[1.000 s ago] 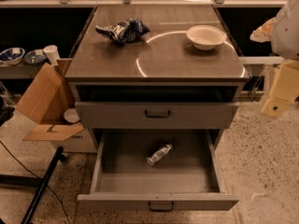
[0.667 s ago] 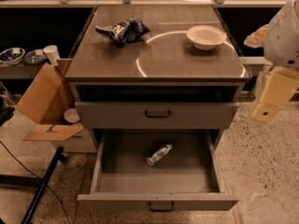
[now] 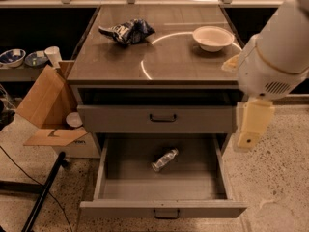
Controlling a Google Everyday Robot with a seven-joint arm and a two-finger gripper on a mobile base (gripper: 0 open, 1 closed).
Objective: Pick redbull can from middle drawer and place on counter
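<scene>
The redbull can (image 3: 164,160), a small slim silvery cylinder, lies on its side near the middle of the open middle drawer (image 3: 126,179). The drawer is pulled out towards me, with its dark bar handle at the front. The counter (image 3: 188,62) above it is glossy brown-grey with a pale arc marking. My white arm reaches in from the upper right. Its cream-coloured gripper (image 3: 251,125) hangs at the cabinet's right side, level with the closed drawer and above and to the right of the can. The gripper holds nothing that I can see.
A dark blue-and-white snack bag (image 3: 126,31) and a white bowl (image 3: 212,36) sit on the counter. A closed drawer (image 3: 162,117) is above the open one. An open cardboard box (image 3: 44,108) and a black stand leg (image 3: 42,197) are at the left.
My arm has swung left and closer in, now covering the counter's right edge. The gripper has moved towards the cabinet's right side. The can and drawer have not moved.
</scene>
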